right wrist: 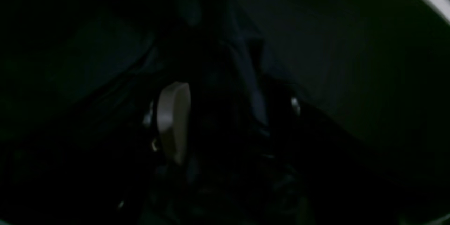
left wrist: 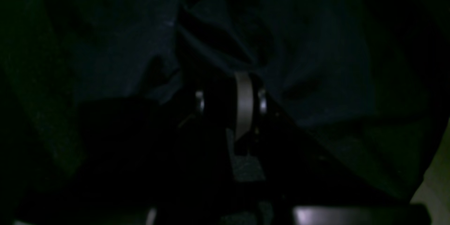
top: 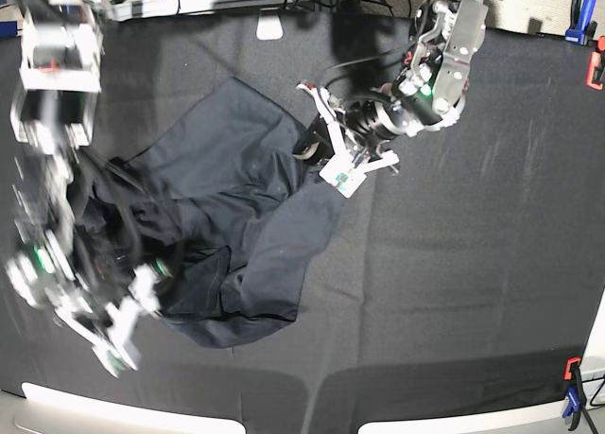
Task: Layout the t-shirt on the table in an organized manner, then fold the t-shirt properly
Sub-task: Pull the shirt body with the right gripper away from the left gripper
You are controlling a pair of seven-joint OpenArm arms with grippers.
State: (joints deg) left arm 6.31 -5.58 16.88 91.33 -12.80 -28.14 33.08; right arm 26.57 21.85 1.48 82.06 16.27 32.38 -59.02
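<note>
Left wrist view: very dark. The left gripper point(left wrist: 230, 95) shows 1 pale finger pad and 2 small glints; its jaws stand close together with a fold of the t-shirt point(left wrist: 309, 63) bunched at the tips, so it appears to pinch the cloth. The near half of the frame is black and unreadable. A pale strip shows at the lower right corner.

Right wrist view: darker still. The right gripper point(right wrist: 225, 112) has 1 pale pad on the left and a glint far to the right, so its jaws are spread wide. A ridge of t-shirt point(right wrist: 253, 88) fabric runs between them; whether it touches either pad is unclear. A light curved band cuts the upper right corner.

Base view: the t-shirt point(top: 236, 217) lies crumpled on the left-centre of the bench point(top: 454, 292), 1 flap trailing down to the middle. The left gripper point(top: 317, 141) meets the shirt's upper right edge. The right gripper point(top: 142, 292), motion-blurred, sits at the shirt's lower left, its tips hard to make out. The right half of the bench is bare black cloth. Clamps point(top: 572, 391) sit at the right edge.
</note>
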